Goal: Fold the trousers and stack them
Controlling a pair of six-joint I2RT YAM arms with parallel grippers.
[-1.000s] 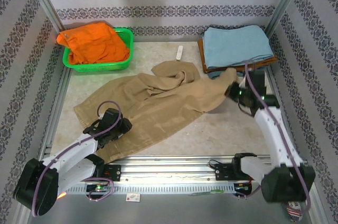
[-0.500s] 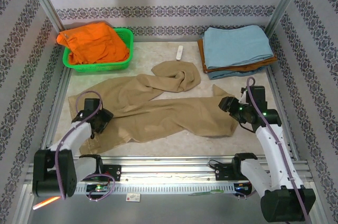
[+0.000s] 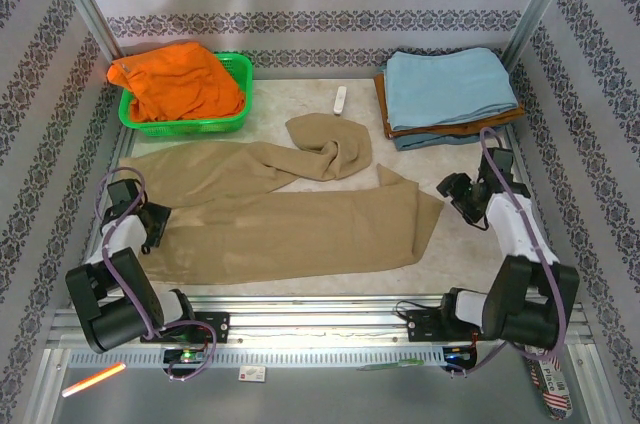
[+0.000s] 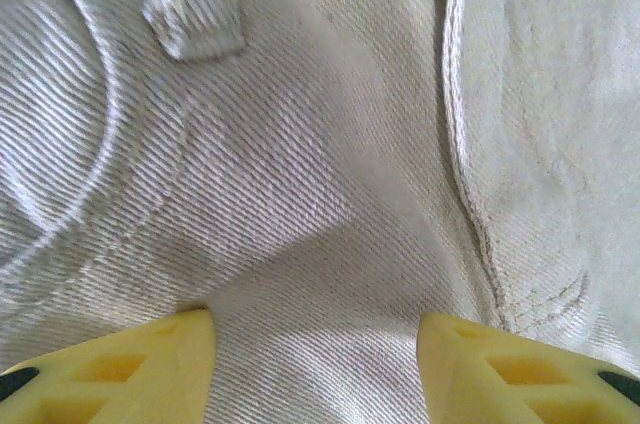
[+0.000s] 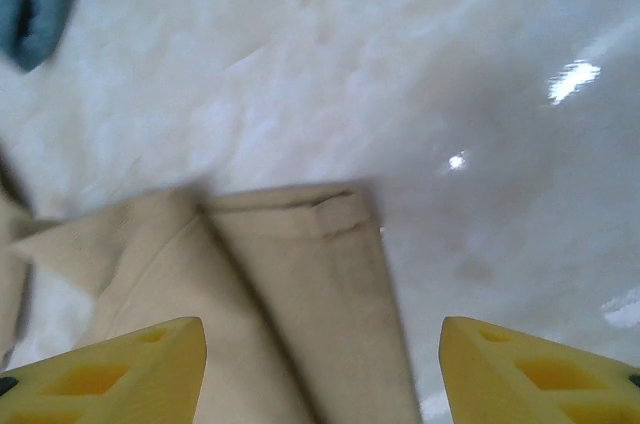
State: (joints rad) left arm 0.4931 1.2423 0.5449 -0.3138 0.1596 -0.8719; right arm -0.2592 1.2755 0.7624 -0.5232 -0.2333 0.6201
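Left gripper (image 3: 150, 226) is sitting open over the waistband (image 4: 195, 14), right gripper (image 3: 460, 191) hanging open above a hem (image 5: 335, 214). The trousers (image 3: 290, 229) are lying spread across the table (image 3: 470, 254) (far leg (image 3: 330, 139) bunching), so smoothing that leg is looking wise.

The long khaki-tan cotton trousers (image 3: 300, 229) lie unfolded across the table (image 3: 470, 254), waistband left, near leg flat, far leg's end bunched up.

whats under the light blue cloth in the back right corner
A brown folded layer pokes out beneath the light-blue cloth, with a darker blue layer below that. The cloth covers most of both, so their full shape stays hidden.
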